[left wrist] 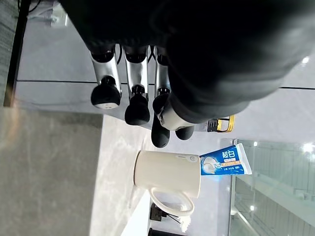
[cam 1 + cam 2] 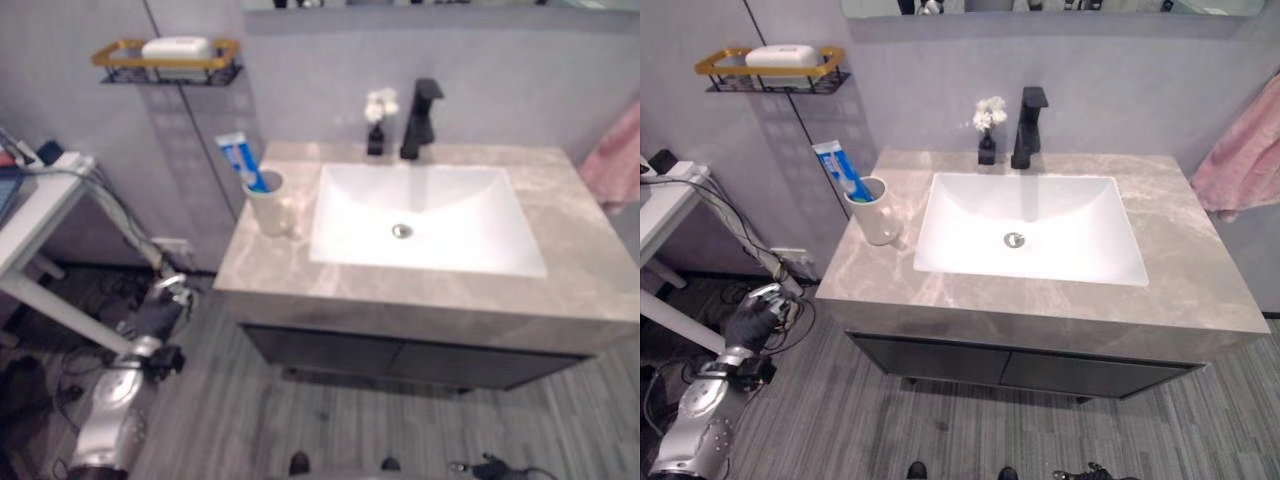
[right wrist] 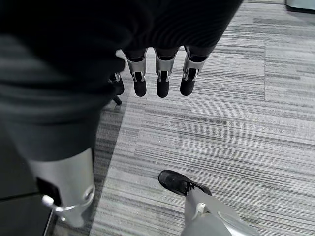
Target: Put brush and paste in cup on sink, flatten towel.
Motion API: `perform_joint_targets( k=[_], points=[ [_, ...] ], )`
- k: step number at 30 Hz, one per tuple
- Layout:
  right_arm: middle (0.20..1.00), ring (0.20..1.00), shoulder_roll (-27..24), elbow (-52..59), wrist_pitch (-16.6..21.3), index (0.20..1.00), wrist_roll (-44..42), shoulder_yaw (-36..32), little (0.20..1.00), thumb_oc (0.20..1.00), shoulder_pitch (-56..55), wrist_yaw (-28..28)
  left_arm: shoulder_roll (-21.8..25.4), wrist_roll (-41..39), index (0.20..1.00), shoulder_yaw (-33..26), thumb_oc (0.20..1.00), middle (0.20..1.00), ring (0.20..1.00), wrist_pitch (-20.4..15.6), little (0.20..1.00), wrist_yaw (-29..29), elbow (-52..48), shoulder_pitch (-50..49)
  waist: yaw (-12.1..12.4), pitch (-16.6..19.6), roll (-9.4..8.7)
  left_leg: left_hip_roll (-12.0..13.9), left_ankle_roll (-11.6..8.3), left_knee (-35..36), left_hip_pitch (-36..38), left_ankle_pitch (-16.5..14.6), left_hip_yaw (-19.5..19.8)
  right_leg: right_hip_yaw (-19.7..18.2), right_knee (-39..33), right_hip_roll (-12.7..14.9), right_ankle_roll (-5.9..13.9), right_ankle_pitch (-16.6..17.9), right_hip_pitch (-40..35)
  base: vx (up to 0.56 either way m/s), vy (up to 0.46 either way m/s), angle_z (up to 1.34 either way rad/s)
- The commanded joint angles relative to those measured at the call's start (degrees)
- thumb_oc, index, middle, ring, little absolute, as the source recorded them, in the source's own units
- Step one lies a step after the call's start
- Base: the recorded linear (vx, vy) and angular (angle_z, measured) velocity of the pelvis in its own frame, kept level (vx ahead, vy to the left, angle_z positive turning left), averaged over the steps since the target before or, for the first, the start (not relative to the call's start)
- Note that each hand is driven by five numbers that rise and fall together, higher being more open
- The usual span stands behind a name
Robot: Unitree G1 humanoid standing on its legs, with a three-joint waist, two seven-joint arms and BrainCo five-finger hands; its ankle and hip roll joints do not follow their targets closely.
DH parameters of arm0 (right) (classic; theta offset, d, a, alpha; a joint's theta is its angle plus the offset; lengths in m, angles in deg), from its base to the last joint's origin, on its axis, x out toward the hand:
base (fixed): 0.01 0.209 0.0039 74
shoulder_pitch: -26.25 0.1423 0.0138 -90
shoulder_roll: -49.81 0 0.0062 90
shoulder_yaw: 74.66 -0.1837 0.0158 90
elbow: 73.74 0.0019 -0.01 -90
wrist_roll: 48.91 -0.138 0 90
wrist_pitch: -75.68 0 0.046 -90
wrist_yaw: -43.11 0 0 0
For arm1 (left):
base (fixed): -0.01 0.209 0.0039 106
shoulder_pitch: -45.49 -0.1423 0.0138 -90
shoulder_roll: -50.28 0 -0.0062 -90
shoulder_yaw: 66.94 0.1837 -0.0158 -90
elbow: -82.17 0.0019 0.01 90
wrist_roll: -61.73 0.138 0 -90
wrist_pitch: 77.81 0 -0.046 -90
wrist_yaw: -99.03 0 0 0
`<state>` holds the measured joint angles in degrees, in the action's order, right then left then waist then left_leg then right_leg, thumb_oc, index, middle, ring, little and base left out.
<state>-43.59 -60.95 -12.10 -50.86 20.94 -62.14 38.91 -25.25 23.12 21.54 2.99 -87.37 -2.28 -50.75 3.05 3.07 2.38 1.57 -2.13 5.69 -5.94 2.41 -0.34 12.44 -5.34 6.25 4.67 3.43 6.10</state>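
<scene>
A cream cup (image 2: 268,205) with a handle stands on the left end of the grey stone counter (image 2: 560,270). A blue and white toothpaste tube (image 2: 238,160) leans out of it, with something blue beside it inside the cup; I cannot tell whether that is the brush. The cup (image 1: 167,174) and tube (image 1: 224,161) also lie past my left hand's fingers (image 1: 137,105). A pink towel (image 2: 1245,155) hangs by the wall at the counter's right end. My left hand (image 2: 755,318) hangs below counter height, left of the cabinet, nearly closed and empty. My right hand (image 3: 157,78) points at the floor, fingers straight, holding nothing.
A white basin (image 2: 420,215) fills the counter's middle, with a black faucet (image 2: 420,118) and a small vase of white flowers (image 2: 377,120) behind it. A wall shelf with soap (image 2: 170,55) hangs at upper left. A white table (image 2: 30,210) stands at the left.
</scene>
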Motion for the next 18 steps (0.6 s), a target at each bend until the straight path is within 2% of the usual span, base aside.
perform_joint_targets(
  k=[1, 8, 12, 18],
  points=[
    [1.0, 1.0, -0.3, 0.0, 0.1, 1.0, 3.8, 3.2, 1.0, 1.0, 1.5, 0.4, 0.8, -2.8, 0.2, -0.3, 0.2, 0.2, 0.2, -2.0, 0.2, 0.9, 1.1, 8.4, -1.5, -0.7, -1.41, 1.0, 1.35, -0.7, -1.7, -4.1, 2.5, 3.0, 0.3, 2.0, 2.46, -4.2, -1.0, 0.0, 0.0, 0.0],
    [1.0, 1.0, -0.6, -0.1, -0.6, 1.0, 5.1, 4.8, 1.0, 1.0, 1.8, 0.4, 2.0, -4.3, 0.2, 2.7, 0.2, 0.2, 0.2, -1.7, 0.2, 2.2, 1.4, 14.1, -2.3, -0.9, -1.32, 1.0, 1.17, -0.7, -2.5, -3.9, 2.7, 3.2, 0.3, 1.9, 2.49, -4.3, -0.3, 0.03, -0.01, 0.01],
    [1.0, 1.0, -0.9, 1.0, -0.6, 1.0, 4.8, 5.8, 1.0, 1.0, 2.6, 0.3, 3.3, -4.0, 0.2, 3.8, 0.2, 0.2, 0.2, -1.2, 0.2, 4.9, 4.1, 18.4, -2.7, -1.0, -1.31, 1.2, 1.06, -0.7, -2.9, -3.8, 2.8, 3.0, 0.3, 1.8, 2.47, -4.3, 0.1, 0.03, -0.017, 0.02],
    [1.0, 1.0, -1.3, 1.3, -0.8, 1.0, 5.3, 6.8, 1.0, 1.0, 3.2, 0.6, 5.6, -3.6, 0.2, 5.1, 0.2, 0.2, 0.2, -0.2, 0.2, 5.2, 5.9, 20.7, -2.8, -1.2, -1.19, 1.2, 0.95, -0.7, -3.4, -3.6, 2.9, 3.0, 0.3, 1.6, 2.53, -4.3, 0.6, 0.0, 0.0, 0.0]
  ],
)
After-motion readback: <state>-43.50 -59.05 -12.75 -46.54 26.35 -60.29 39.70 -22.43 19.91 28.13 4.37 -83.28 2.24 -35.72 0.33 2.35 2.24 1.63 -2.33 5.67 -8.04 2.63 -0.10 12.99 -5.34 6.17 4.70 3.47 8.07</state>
